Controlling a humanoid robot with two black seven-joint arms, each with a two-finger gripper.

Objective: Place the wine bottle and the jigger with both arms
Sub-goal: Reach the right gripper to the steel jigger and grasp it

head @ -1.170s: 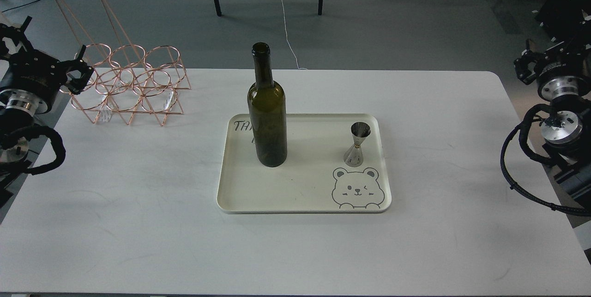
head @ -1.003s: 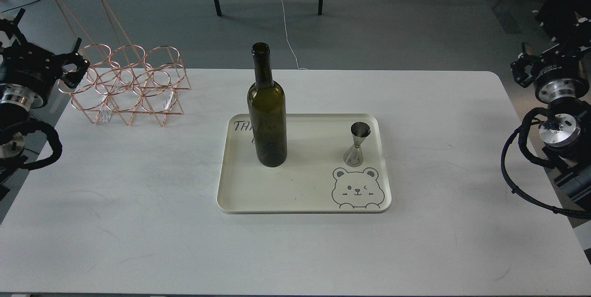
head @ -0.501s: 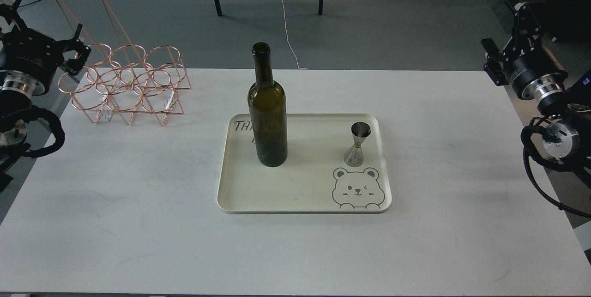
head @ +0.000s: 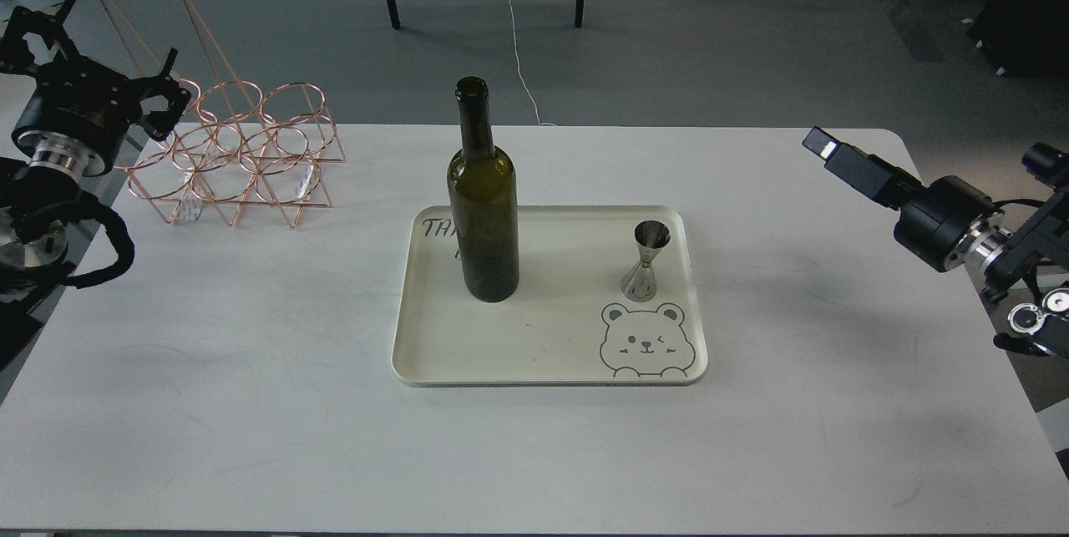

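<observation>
At frame centre, the bottle (head: pixel 483 211) stands upright on the left half of the tray (head: pixel 551 374), with the jigger (head: pixel 647 261) upright near the tray's right edge; neither is touched. Left gripper (head: pixel 163 98), upper left by the wire rack (head: pixel 238 157), shows spread fingers holding nothing; right gripper (head: pixel 823 144), right of frame over the counter (head: pixel 250 403), is seen end-on, so opening cannot be told. Judgement: no grasp begun, both placements left.

One wine bottle (head: pixel 483 211), one jigger (head: pixel 646 261), one tray (head: pixel 543 353), one wire rack (head: pixel 234 153).
</observation>
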